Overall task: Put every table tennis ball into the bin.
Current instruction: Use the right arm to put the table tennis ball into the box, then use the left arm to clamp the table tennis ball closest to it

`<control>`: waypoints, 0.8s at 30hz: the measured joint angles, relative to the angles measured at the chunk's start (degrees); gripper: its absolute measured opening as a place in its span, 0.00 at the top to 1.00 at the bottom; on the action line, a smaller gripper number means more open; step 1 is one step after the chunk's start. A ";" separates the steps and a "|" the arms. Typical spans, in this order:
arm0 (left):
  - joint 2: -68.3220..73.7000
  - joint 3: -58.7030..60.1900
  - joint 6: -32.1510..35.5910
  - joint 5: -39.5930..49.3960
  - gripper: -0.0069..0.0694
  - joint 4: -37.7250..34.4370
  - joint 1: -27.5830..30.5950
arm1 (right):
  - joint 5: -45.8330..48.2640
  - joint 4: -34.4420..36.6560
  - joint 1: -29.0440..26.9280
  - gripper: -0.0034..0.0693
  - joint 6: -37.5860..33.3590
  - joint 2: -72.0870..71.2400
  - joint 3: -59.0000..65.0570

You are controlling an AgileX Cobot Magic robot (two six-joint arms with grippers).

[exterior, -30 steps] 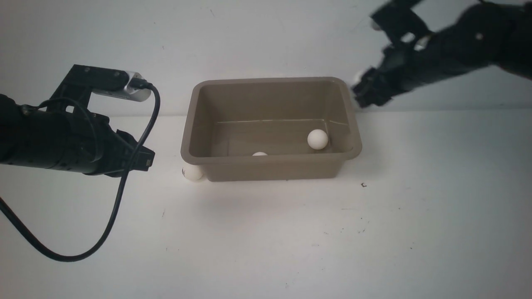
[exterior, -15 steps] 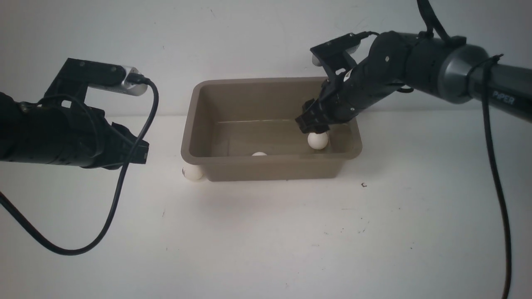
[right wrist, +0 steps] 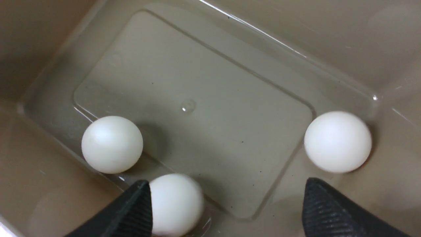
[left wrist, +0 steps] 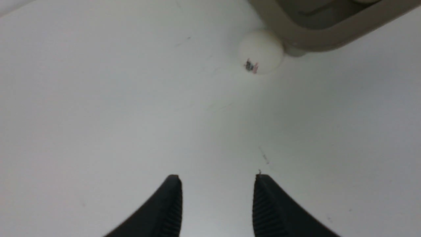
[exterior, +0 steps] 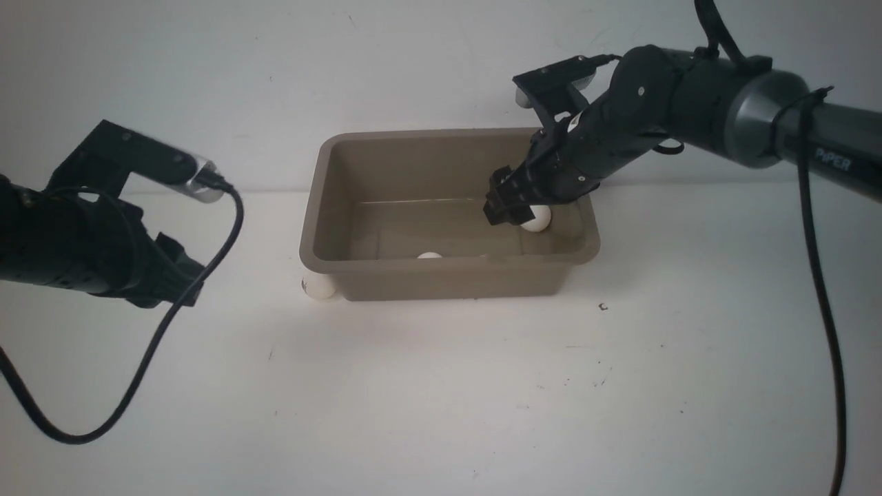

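Three balls (right wrist: 112, 144) in bin (right wrist: 49, 39), under gaping empty right gripper (right wrist: 227, 182); left gripper (left wrist: 217, 177) parted, empty

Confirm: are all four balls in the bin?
No, one table tennis ball lies on the table outside the bin, right beside its corner.

Front view faces forward over the whole table (exterior: 441, 399). Left wrist view, low, catches the near-left corner of the bin (left wrist: 329, 36) — right wrist view (closest) looks down into it.
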 joint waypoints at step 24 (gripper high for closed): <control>19.97 -0.47 65.45 1.53 0.25 -39.30 1.05 | 17.36 -5.69 0.00 0.19 -4.32 -25.76 -7.44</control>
